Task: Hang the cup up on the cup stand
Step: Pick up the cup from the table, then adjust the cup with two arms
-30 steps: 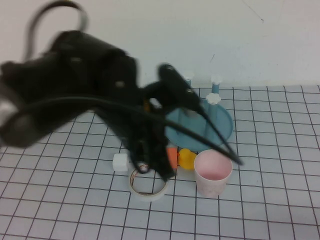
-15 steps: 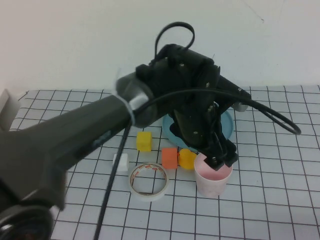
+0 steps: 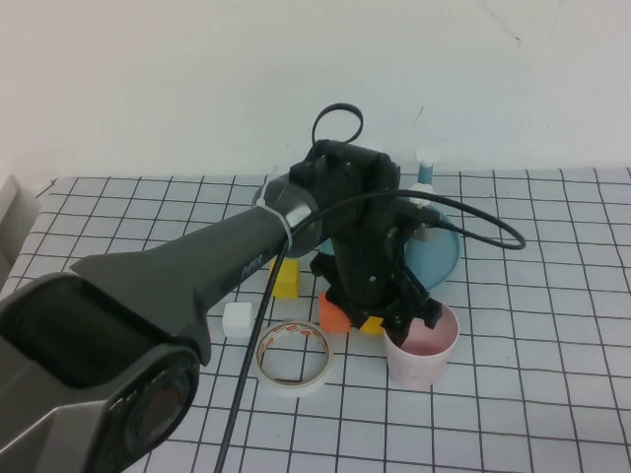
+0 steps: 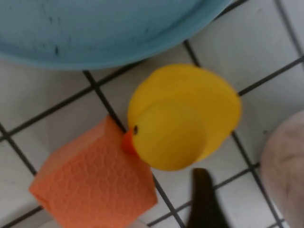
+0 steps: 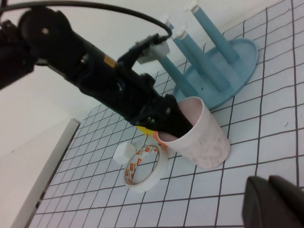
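One pale pink tapered plastic cup (image 3: 422, 345) stands upright on the gridded white bench (image 3: 552, 394), just in front of the light-blue dish-based cup stand (image 3: 441, 248). The left gripper (image 3: 399, 313) sits at the cup's rim, fingers parted, one inside. The right gripper (image 5: 273, 202) hangs nearby, closed and empty.

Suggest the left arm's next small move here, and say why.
Probably close the left claw on the rim of the pale pink tapered plastic cup: its open fingers straddle the left rim, one dipping inside. The cup stands upright beside the light-blue cup stand, not yet lifted. The right claw stays shut, parked aside.
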Action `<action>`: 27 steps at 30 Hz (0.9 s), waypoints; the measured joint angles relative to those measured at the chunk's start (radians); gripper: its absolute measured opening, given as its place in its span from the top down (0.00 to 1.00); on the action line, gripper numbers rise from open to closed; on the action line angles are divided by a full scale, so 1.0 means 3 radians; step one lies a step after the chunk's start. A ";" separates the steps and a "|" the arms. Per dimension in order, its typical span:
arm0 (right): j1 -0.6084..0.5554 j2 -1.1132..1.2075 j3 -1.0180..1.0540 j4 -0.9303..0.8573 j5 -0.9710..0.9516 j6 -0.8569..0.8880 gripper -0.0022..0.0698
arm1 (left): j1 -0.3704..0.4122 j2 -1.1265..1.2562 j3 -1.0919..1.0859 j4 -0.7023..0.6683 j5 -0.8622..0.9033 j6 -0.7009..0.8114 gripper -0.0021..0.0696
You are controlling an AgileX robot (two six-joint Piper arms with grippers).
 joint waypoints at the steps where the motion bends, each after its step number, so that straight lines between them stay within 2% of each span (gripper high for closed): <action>1: 0.0000 0.0000 0.0000 0.0000 0.0000 -0.0007 0.97 | 0.0017 0.0026 0.0000 -0.0025 0.0007 0.0000 0.42; 3: 0.0000 0.0000 0.0000 0.0008 0.0006 -0.0018 0.97 | 0.0022 0.0061 0.0000 -0.0061 0.0007 0.0023 0.56; 6: 0.0000 0.0000 0.0000 0.0016 0.0006 -0.0034 0.97 | 0.0022 0.0089 0.0000 -0.0094 -0.0002 0.0129 0.83; 9: 0.0000 0.0000 0.0000 0.0016 0.0006 -0.0033 0.97 | 0.0022 0.0089 -0.0006 -0.0111 -0.0009 0.0171 0.92; 14: 0.0000 0.0000 0.0000 0.0018 0.0006 -0.0033 0.97 | 0.0022 -0.0036 -0.0006 -0.0046 -0.0008 0.0300 0.94; 21: 0.0000 0.0000 0.0000 0.0058 0.0059 -0.0055 0.97 | 0.0022 -0.0802 0.0005 0.0207 0.0023 0.0923 0.95; 24: 0.0000 0.0000 0.0000 0.0164 0.0112 -0.0057 0.97 | 0.0022 -0.1281 0.0173 0.0424 -0.0161 0.0988 0.95; 27: 0.0000 0.0011 0.0000 0.0581 0.0144 -0.0098 0.97 | 0.0022 -0.1748 0.0583 0.0473 -0.0489 0.1037 0.95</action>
